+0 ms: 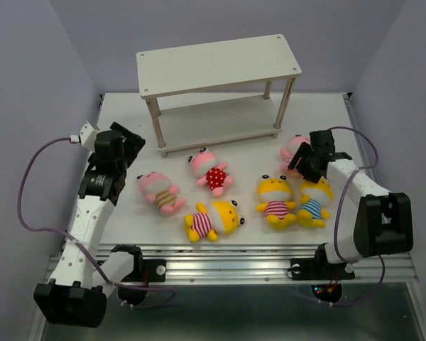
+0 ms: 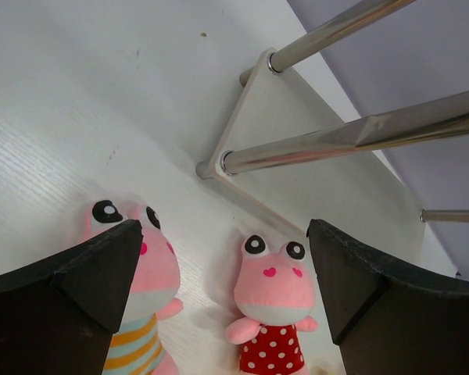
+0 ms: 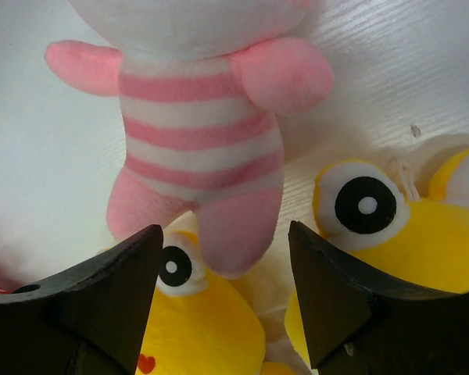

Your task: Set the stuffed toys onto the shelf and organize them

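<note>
Here, the first pick-up is under way; no toy is on the shelf yet.
The right gripper, jaws spread and empty, hovers directly over the pink plush frog with a pink-and-white striped body; two yellow plush frogs crowd its legs. The left gripper, likewise spread and empty, has the orange-striped pink plush frog and the red polka-dot pink plush frog just ahead. Beyond both grippers, the light wooden two-tier shelf stands bare. The next move probably calls for descending, closing on the striped torso and lifting clear of its neighbours.
</note>
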